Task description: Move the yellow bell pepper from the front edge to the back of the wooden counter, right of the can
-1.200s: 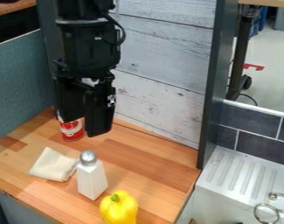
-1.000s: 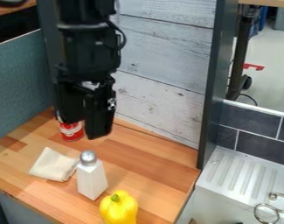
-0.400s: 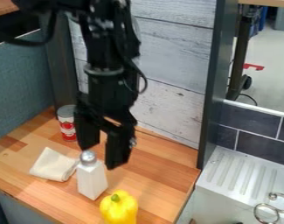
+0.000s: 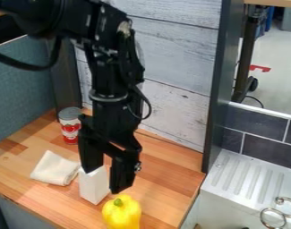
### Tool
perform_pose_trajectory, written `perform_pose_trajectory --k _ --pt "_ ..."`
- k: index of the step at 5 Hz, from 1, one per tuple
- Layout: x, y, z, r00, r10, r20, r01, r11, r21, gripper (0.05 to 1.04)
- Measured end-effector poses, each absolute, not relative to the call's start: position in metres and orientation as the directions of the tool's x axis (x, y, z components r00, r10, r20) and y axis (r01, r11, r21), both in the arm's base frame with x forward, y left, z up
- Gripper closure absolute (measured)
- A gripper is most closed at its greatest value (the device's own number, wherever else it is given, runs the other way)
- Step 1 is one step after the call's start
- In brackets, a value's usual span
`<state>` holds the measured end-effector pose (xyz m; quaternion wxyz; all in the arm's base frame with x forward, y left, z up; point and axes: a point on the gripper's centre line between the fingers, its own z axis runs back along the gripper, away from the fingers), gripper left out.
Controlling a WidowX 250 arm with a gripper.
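Evidently hanging with black gripper (image 4: 105, 180) spread wide and empty; partly in front of an upright, flat-sided white shaker (image 4: 93, 185) on wood-grained counter (image 4: 165, 174); near a glossy, bulbous yellow pepper (image 4: 122, 215), soft folded cloth (image 4: 54, 169) and cylindrical can (image 4: 70, 129).

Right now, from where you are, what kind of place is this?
It looks like a kitchen, maybe a pretend one: there's a wooden counter with a yellow pepper on it, and a ridged draining board nearby.

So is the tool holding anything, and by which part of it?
The tool holds nothing: its fingers stand apart, and the white shaker stands on the counter, its top hidden.
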<state>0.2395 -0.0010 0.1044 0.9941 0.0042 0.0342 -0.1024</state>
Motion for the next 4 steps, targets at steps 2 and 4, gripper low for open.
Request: perform_pose_trajectory --k 2,4 --pt "0.239 -0.006 0.079 0.977 -0.191 -0.099 0.189 0.982 -0.03 0.081" --pt "0.243 -0.006 0.061 0.977 -0.172 -0.123 0.17 0.985 -0.032 0.081"
